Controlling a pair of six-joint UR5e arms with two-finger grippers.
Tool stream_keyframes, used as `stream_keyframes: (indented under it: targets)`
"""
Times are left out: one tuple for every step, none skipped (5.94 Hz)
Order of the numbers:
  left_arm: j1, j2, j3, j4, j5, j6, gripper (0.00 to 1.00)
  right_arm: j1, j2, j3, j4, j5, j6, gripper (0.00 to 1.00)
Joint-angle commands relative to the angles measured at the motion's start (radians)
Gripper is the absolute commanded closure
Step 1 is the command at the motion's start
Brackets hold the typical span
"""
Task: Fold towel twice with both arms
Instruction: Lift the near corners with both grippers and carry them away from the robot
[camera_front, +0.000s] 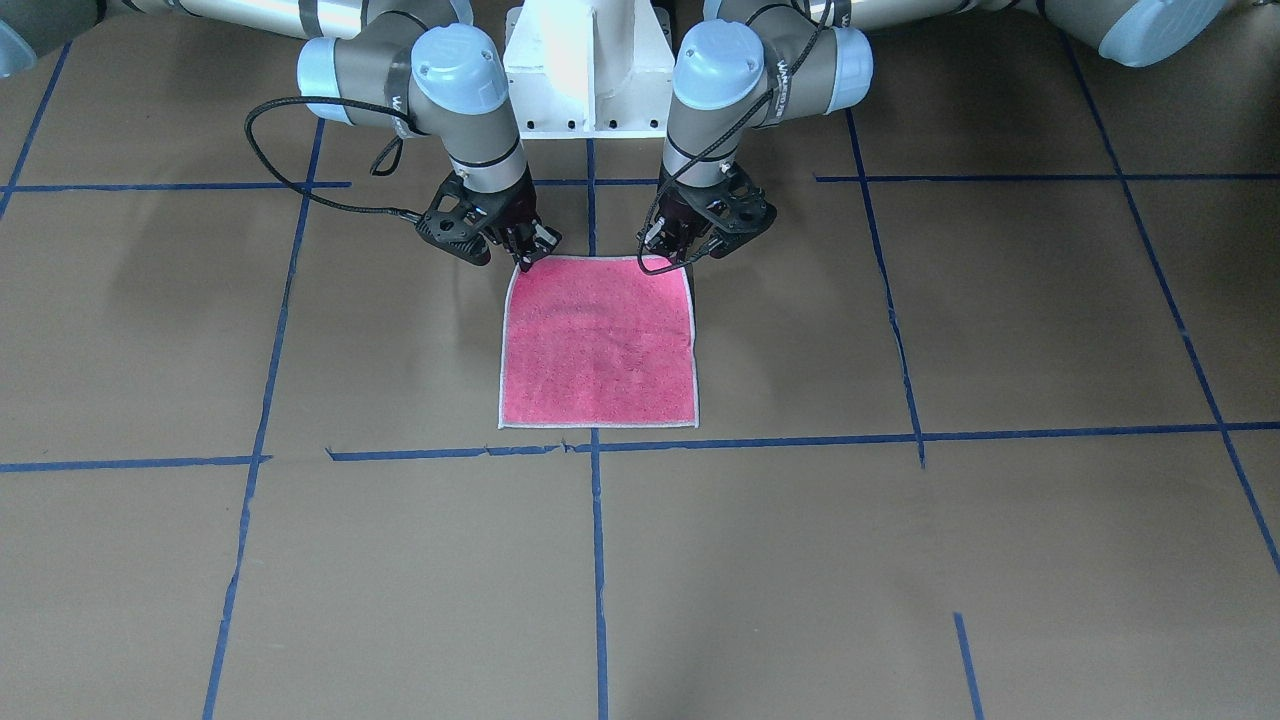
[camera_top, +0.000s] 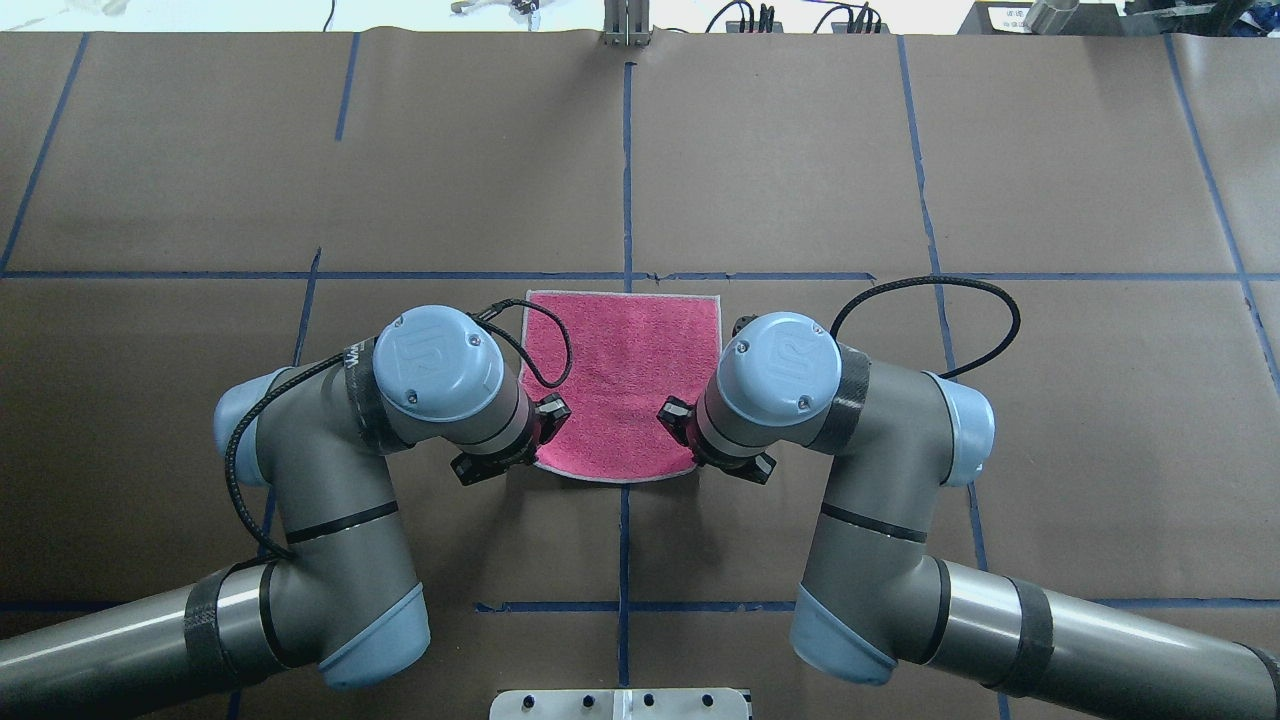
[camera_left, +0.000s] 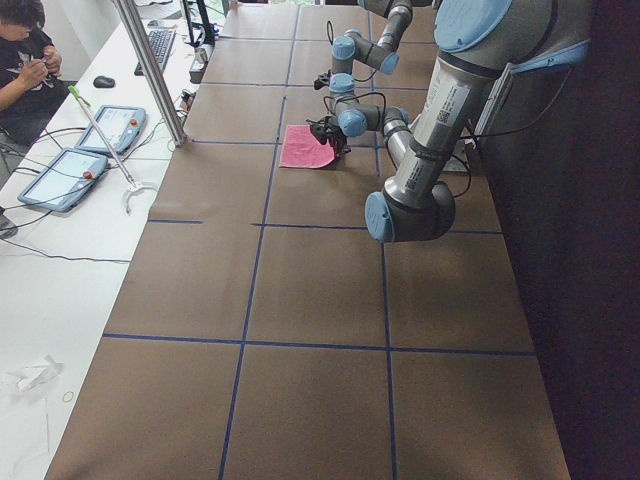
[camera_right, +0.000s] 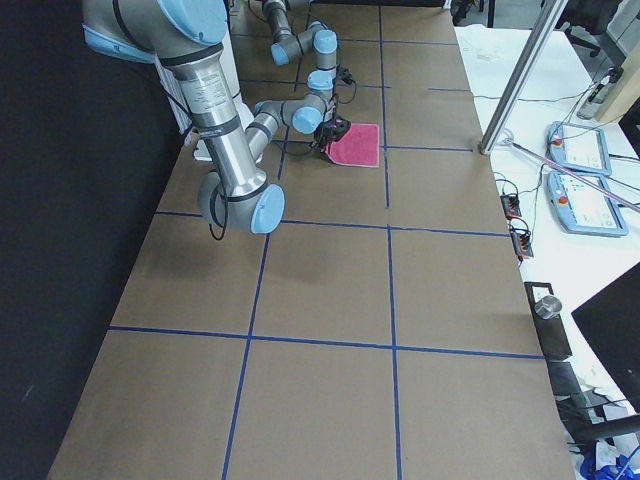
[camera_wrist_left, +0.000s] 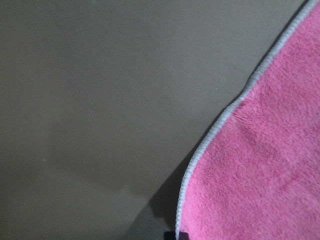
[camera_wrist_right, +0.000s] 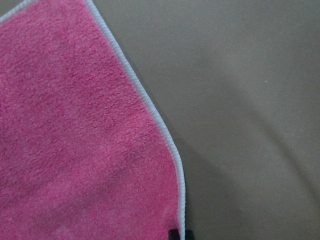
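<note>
The towel (camera_front: 598, 340) lies pink face up on the brown table, with its pale border showing all round. My left gripper (camera_front: 672, 260) is shut on the towel's robot-side corner on my left. My right gripper (camera_front: 527, 260) is shut on the other robot-side corner. In the overhead view the towel (camera_top: 625, 380) has its near edge curved, with both corners drawn in under the wrists. In the left wrist view the towel (camera_wrist_left: 260, 175) has a raised border with shadow beneath. The right wrist view shows the towel (camera_wrist_right: 75, 140) the same way. The grey face is hidden.
Brown paper with blue tape lines (camera_front: 596, 560) covers the table. The white pedestal base (camera_front: 588, 70) stands just behind the towel. An operator (camera_left: 25, 50), tablets (camera_left: 70, 175) and a metal post (camera_left: 150, 70) are beside the table's far side.
</note>
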Motion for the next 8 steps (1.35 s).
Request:
stream_keyframes:
  targets:
    - [-0.028, -0.003, -0.046, 0.008, -0.008, -0.001, 1.00, 0.022, 0.013, 0.026, -0.022, 0.025, 0.000, 1.00]
    - [-0.030, 0.009, -0.076, 0.020, -0.037, -0.001, 1.00, 0.023, 0.009, 0.074, -0.066, 0.042, 0.021, 1.00]
    - [-0.030, 0.020, -0.144, 0.088, -0.065, -0.003, 1.00, 0.023, 0.004, 0.117, -0.120, 0.112, 0.064, 1.00]
    - [-0.028, 0.021, -0.173, 0.124, -0.080, -0.013, 1.00, 0.023, 0.001, 0.118, -0.122, 0.140, 0.086, 1.00]
    - [-0.024, 0.026, -0.175, 0.124, -0.081, -0.019, 1.00, 0.020, -0.002, 0.121, -0.123, 0.149, 0.089, 1.00]
    - [-0.022, 0.026, -0.172, 0.124, -0.082, -0.018, 1.00, 0.019, 0.002, 0.118, -0.122, 0.165, 0.103, 1.00]
    - [-0.022, 0.023, -0.167, 0.124, -0.082, -0.018, 1.00, 0.045, 0.004, 0.113, -0.113, 0.171, 0.100, 1.00]
    - [-0.028, 0.020, -0.158, 0.111, -0.079, -0.018, 1.00, 0.065, 0.004, 0.105, -0.114, 0.176, 0.095, 1.00]
